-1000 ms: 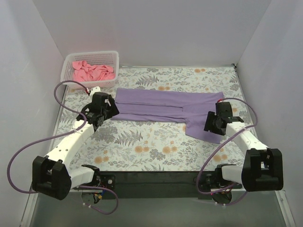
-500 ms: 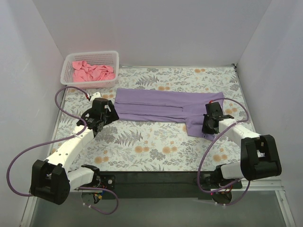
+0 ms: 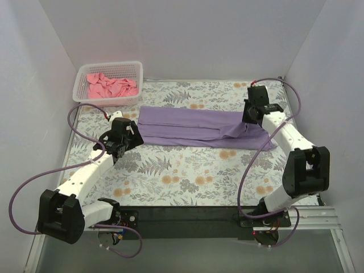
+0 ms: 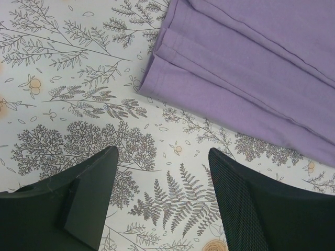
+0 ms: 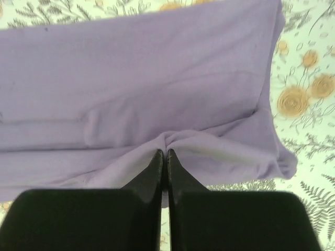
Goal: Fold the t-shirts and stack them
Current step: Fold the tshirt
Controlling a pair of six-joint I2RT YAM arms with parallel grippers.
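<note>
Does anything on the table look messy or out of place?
The salmon-pink t-shirt lies crumpled in the white mesh basket. The lavender t-shirt is bunched at its right end, where the right claw pinches it.

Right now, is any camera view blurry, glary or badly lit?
Top external: even, soft light, sharp, no glare. Left wrist: crisp tablecloth print and lavender t-shirt hems. Right wrist: slightly blurred; the right fingers are featureless black.
</note>
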